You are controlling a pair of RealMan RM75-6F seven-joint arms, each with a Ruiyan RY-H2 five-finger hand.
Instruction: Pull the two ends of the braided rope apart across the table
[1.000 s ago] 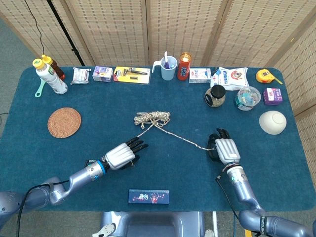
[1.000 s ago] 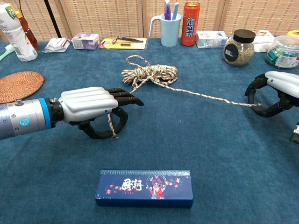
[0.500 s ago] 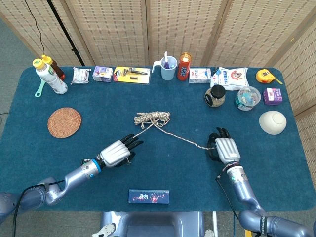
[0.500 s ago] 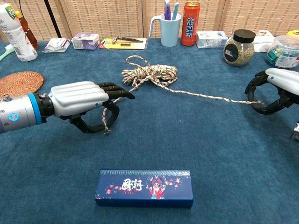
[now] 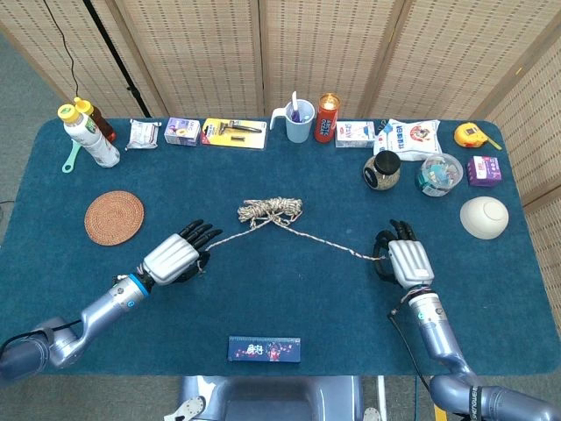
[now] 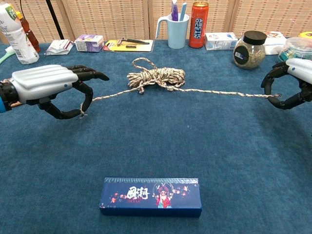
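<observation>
The braided rope's coiled bundle (image 5: 271,210) (image 6: 157,78) lies mid-table. One strand runs left to my left hand (image 5: 175,255) (image 6: 48,88), which pinches that rope end between thumb and a finger. The other strand stretches right to my right hand (image 5: 405,260) (image 6: 294,83), which pinches the other end the same way. Both strands look nearly straight in the chest view. The hands sit far apart, on either side of the bundle.
A dark blue box (image 5: 264,348) (image 6: 151,196) lies near the front edge. A woven coaster (image 5: 114,217) is at the left. Bottles (image 5: 88,133), a cup (image 5: 297,122), a can (image 5: 327,117), a jar (image 5: 381,170), a white bowl (image 5: 484,217) and small packages line the back and right.
My left hand has moved left with its rope end, drawing that strand out. My right hand has shifted slightly right. The rope between them has straightened.
</observation>
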